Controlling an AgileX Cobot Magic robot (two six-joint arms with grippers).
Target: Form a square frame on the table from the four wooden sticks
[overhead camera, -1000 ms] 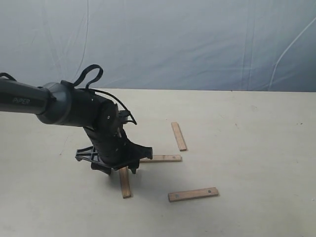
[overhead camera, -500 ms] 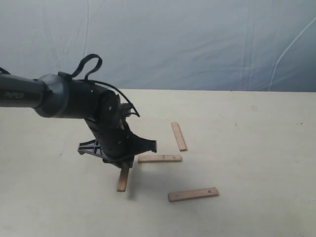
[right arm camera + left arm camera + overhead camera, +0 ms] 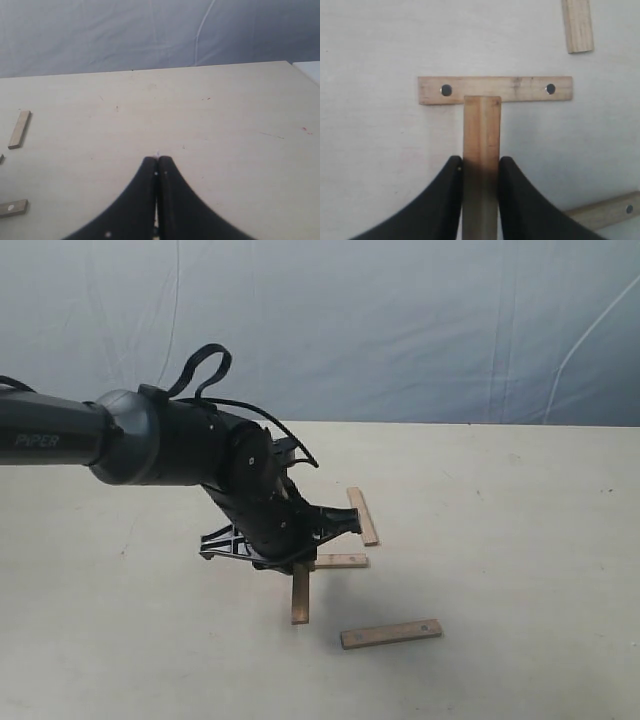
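Grip on: left hand (image 3: 481,165) pinched one wooden stick (image 3: 481,130) between its jaws, free end pointing at the middle of a two-holed stick (image 3: 520,89) flat on the table (image 3: 380,45). Right hand (image 3: 157,161) hung above the table, jaws pressed together, empty.

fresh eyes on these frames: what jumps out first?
The big black left arm dominates the left of the exterior view, its jaws clamped on one wooden stick. In the left wrist view that stick's end lines up as a T with a two-hole stick. The remaining sticks lie apart on the pale table, so no square yet.
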